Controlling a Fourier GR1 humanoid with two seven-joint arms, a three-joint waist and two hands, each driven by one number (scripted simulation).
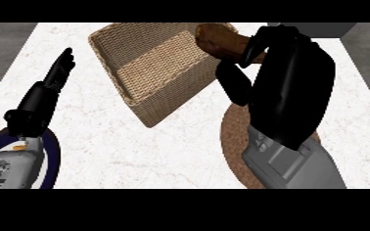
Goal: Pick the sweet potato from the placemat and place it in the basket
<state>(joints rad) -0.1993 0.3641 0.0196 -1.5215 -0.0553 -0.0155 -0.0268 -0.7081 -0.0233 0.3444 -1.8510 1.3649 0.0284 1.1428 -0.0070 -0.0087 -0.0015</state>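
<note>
At the far left the robot's left hand shows above its grey forearm. It is released, with black fingers straight and pointing toward the far side of the white marbled worktop, and it holds nothing. It is well apart from the basket.

Near the middle stands the tan woven basket, square in outline and turned so that one corner points toward the robot. Its walls are thick, and its inner floor is lighter than the rim. Nothing lies on the visible part of that floor.

At the basket's far right corner is the brown, elongated sweet potato, one rounded end reaching over the rim. Whether it touches the rim cannot be told. The right hand is grasping it: black fingers curl over its right end and the thumb sits below, just beside the basket's right wall.

Below that hand lies the round brown woven placemat. It is largely hidden by the right hand and its grey forearm, and only its left arc shows on the worktop.
</note>
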